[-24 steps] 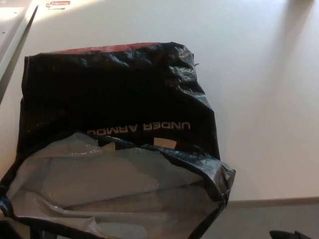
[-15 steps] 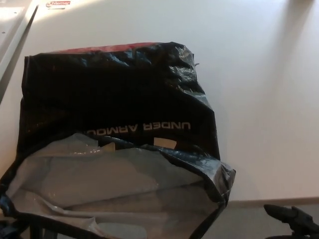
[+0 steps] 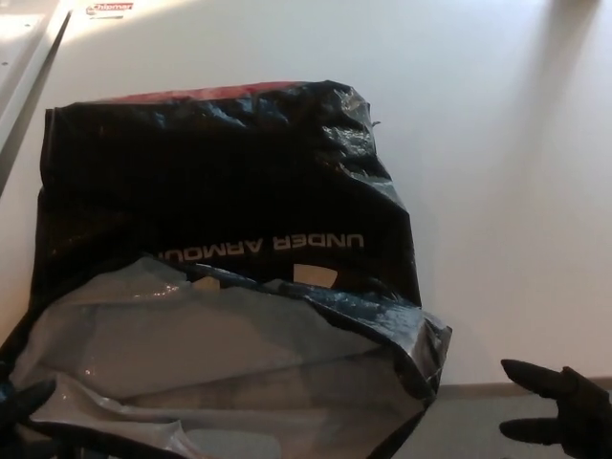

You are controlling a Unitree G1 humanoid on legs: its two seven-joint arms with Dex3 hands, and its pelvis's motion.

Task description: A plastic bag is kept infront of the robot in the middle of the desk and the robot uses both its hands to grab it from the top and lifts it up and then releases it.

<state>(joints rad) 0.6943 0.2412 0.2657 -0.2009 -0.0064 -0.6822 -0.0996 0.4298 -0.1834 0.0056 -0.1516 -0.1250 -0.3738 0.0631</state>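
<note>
The right hand [image 3: 564,416] is reaching in at the lower right, fingers spread and holding nothing, clear of the plastic bag [image 3: 225,258]. The left hand [image 3: 19,402] is showing only as a dark tip at the lower left edge; its state cannot be told. The bag is lying on the white desk [image 3: 497,143], reading "UNDER ARMOUR" upside down. Since earlier, the right hand has risen further into view.

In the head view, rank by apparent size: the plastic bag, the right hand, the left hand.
1. plastic bag, by far the largest.
2. right hand, only partly in frame.
3. left hand, just a sliver at the edge.
Both hands are cropped, so their order reflects visible area only.
</note>
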